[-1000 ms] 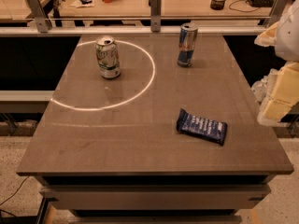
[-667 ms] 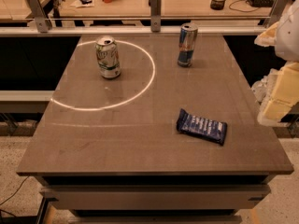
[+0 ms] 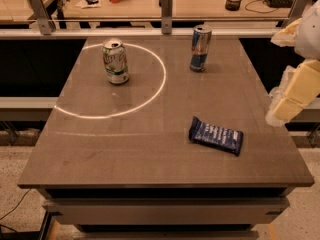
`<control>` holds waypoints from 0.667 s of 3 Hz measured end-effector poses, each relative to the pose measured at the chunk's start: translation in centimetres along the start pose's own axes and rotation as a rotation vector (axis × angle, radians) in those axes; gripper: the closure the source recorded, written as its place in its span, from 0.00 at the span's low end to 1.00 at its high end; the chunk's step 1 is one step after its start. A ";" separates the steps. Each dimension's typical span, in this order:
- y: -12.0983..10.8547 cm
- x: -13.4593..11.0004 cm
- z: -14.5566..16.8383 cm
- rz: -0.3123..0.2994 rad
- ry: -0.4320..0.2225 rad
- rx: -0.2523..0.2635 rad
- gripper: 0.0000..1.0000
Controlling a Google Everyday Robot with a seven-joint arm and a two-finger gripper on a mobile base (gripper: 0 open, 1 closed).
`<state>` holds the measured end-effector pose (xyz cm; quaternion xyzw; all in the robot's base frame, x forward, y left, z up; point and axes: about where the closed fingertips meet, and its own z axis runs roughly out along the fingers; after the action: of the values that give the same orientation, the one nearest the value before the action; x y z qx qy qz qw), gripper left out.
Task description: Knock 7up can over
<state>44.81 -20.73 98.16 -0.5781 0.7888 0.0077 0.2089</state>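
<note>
Three items are sitting on the brown bench [image 3: 125,154]: the short green-and-white 7up can [image 3: 115,61] with its silver top, a taller slim blue-and-silver can [image 3: 200,48], and a dark blue foil snack packet [image 3: 216,135].

Nothing is shifting between a second ago and now; every item is holding the same spot.

The 7up can is standing upright in the upper left of the frame, inside a thin bright ring of light [image 3: 164,79] lying on the bench top. The slim can is standing upper centre, outside the ring and well apart from it. The packet is lying flat at lower right.

The pale cream-and-yellow gripper [image 3: 295,91] is hanging at the right edge of the frame, off the side of the bench and well apart from the 7up can. Whether the jaws are apart or together, I cannot tell.

Judgement: the task is not yet starting in earnest. The can is untouched, and the reach across the bench, past the slim can, is all still to come.
</note>
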 end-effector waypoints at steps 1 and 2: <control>-0.2 -2.2 1.2 0.091 -0.185 -0.053 0.00; -0.2 -4.6 2.8 0.162 -0.387 -0.105 0.00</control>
<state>47.01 -15.91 97.16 -0.5106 0.7764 0.1764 0.3246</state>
